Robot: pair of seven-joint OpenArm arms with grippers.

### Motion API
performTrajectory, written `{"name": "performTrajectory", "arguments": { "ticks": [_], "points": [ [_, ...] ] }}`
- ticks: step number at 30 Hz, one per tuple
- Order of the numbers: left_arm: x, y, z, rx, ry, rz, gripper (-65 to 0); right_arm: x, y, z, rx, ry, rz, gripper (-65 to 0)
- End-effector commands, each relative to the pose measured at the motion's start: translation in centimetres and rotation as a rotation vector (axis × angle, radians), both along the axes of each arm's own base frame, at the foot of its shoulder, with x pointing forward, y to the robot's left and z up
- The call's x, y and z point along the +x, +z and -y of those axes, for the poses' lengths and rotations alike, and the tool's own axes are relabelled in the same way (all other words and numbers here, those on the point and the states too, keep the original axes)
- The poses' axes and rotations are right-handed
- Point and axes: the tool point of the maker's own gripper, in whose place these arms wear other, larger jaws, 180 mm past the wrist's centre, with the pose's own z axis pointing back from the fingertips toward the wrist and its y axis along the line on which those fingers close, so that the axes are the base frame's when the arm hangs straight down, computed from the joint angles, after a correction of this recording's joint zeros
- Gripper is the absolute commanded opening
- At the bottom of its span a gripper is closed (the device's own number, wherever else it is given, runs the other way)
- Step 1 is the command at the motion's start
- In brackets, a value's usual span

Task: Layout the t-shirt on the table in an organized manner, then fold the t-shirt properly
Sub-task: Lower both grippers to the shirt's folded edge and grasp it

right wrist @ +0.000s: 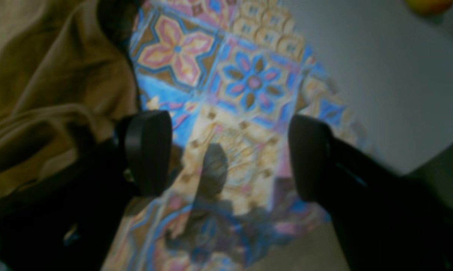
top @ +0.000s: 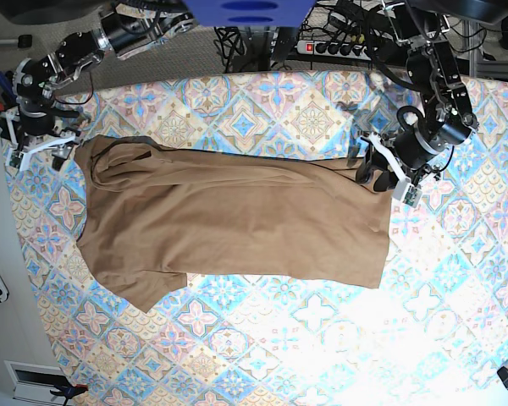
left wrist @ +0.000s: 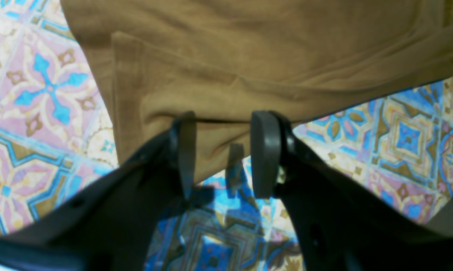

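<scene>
Your table [top: 262,355] fills nearly the whole base view, its pastel tile cloth bare along the near edge and bright with glare toward the near right. The t-shirt [top: 237,224] lies spread across the middle of it, running lengthwise from the left edge toward the right half, mostly flat with soft creases; one short sleeve sticks out toward the near left corner, and the cloth bunches in folds at the far left end, where a dark shadowed fold shows along the far side. You can see your left gripper [left wrist: 222,154] at the shirt's right end, toward the far right part of the table: its jaws stand apart, straddling a folded corner of the fabric's edge, with the cloth lying between the pads [left wrist: 264,150] but not pinched. Your right gripper [right wrist: 226,154] sits at the far left corner of the table, just beside the bunched end of the shirt; its jaws are spread wide over bare patterned cloth, holding nothing, with the tan fabric off to one side of one finger.
</scene>
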Motion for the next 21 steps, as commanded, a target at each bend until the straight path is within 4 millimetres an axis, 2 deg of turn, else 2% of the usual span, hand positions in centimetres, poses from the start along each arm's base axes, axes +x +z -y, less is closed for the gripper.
{"name": "performTrajectory", "arguments": {
  "ticks": [1, 5, 9, 16, 21],
  "points": [
    [0.7, 1.4, 0.1, -0.013, -0.006, 0.053, -41.2, 0.7, 1.3, 0.2, -0.003, 0.007, 0.052, -19.3],
    [0.7, 1.4, 0.0, -0.011, -0.004, 0.052, -41.2, 0.6, 0.4, -1.1, 0.103, 0.020, 0.034, -19.3],
    [0.7, 1.3, 0.0, -0.010, -0.004, 0.050, -41.2, 0.6, 0.0, -1.4, 0.131, 0.025, 0.035, -19.3],
    [0.7, 1.3, 0.0, -0.010, -0.004, 0.050, -41.2, 0.2, -4.2, -3.0, 0.260, 0.031, -0.034, -19.3],
    [0.7, 1.3, 0.0, -0.010, -0.004, 0.050, -41.2, 0.1, -4.7, -3.2, 0.276, 0.033, -0.049, -19.3]
  ]
}}
